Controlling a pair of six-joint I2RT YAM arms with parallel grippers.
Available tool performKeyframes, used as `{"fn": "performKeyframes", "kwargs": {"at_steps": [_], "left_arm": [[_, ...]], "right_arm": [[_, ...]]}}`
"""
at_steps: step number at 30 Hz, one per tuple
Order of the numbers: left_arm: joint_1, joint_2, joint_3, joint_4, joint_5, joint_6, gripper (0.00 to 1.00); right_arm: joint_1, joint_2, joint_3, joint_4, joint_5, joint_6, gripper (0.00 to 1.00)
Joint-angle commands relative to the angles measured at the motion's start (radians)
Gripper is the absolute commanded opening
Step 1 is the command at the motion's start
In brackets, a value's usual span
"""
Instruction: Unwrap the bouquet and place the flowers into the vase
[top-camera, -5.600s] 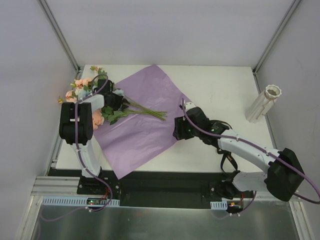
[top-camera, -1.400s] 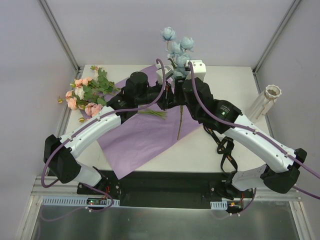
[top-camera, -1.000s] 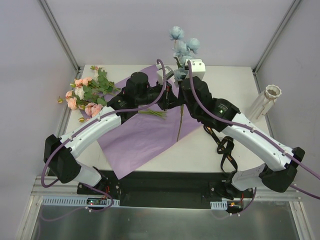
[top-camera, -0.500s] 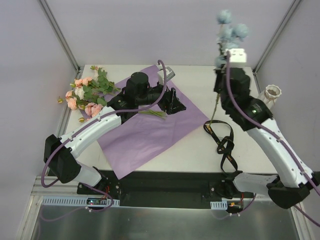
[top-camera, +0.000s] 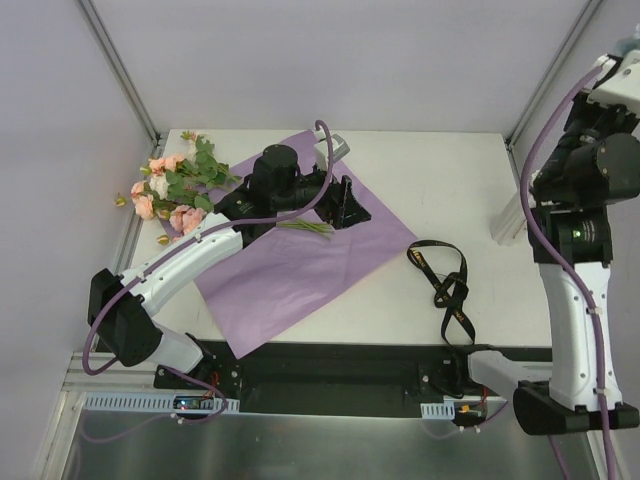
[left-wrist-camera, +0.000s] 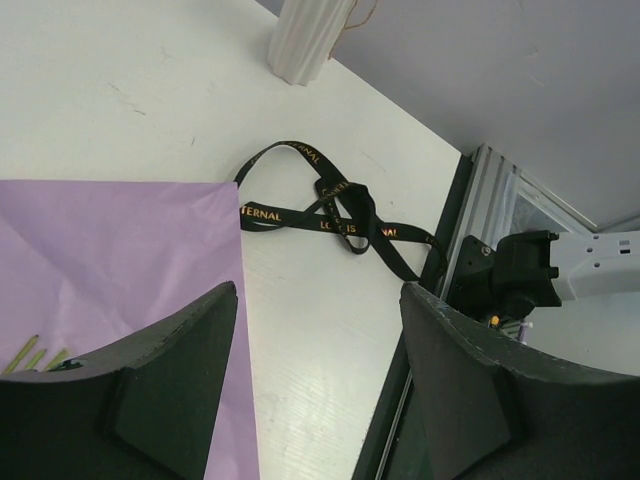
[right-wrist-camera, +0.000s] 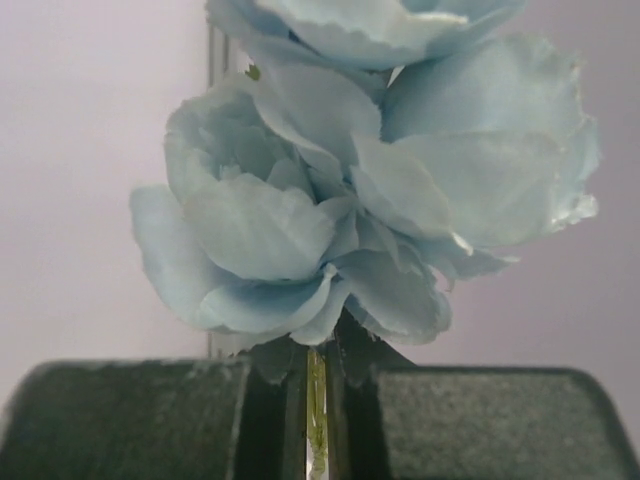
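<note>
Jaws of the right gripper pinch the upright green stem of the pale blue fabric flower cluster high over the worktop's right edge, the tall ribbed cream vase standing below this nearer arm, while the left gripper gapes wide, empty.

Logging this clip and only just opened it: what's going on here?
Unwrapping is done: the purple paper lies flat and the black ribbon lies loose on the table. The right gripper is shut on the stem of a pale blue flower cluster, raised high at the right, by the vase. The left gripper hangs open over the paper. The other flowers lie at the table's left edge.
</note>
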Motion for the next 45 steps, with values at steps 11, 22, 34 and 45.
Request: {"fn": "performKeyframes", "kwargs": {"at_steps": [11, 22, 34, 45], "left_arm": [[0.146, 0.048, -0.012, 0.161, 0.183, -0.2, 0.64], [0.208, 0.068, -0.026, 0.223, 0.243, -0.244, 0.84], [0.234, 0.071, -0.026, 0.24, 0.266, -0.252, 0.95], [0.235, 0.08, -0.029, 0.247, 0.271, -0.255, 0.93]], "right_arm": [[-0.154, 0.186, 0.098, 0.149, -0.094, 0.099, 0.01], [-0.218, 0.139, -0.114, 0.169, -0.082, 0.22, 0.01], [-0.275, 0.174, -0.246, 0.208, -0.129, 0.283, 0.06], [-0.33, 0.26, -0.292, 0.208, -0.218, 0.328, 0.07]]}}
